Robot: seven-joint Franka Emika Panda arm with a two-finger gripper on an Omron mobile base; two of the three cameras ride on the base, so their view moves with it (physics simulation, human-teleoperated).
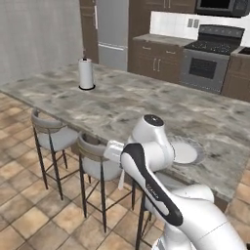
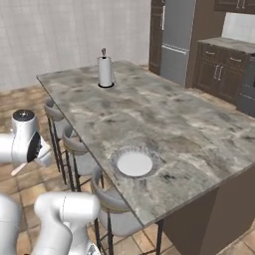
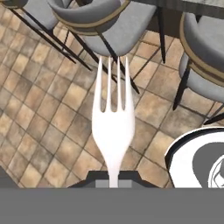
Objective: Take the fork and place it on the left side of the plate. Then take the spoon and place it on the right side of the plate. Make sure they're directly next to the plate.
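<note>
Marble-patterned and long, the island surface (image 2: 164,124) runs through a dark-cabinet kitchen, with a paper towel roll (image 2: 105,71) standing far up it and grey bar stools (image 1: 51,134) tucked along its near side. The plate (image 2: 133,163) lies close to the near edge of that surface, with nothing beside it on either flank.

The hand (image 3: 113,181) is closed tight on the handle of the fork (image 3: 113,127), whose tines point away from the camera over the tiled floor and the stool seats. In the right base view the fork's pale tip pokes out by the arm, off the surface and well apart from the plate. So the fork is taken but not placed; I judge the task to be in its first half. The spoon is not visible in these views, and its whole step remains.

The plate sits so near the surface's edge that room on its near side is scant. Stool backs rise just below that edge, so the carry should come in high. Beyond the plate, the surface is wide and bare.
</note>
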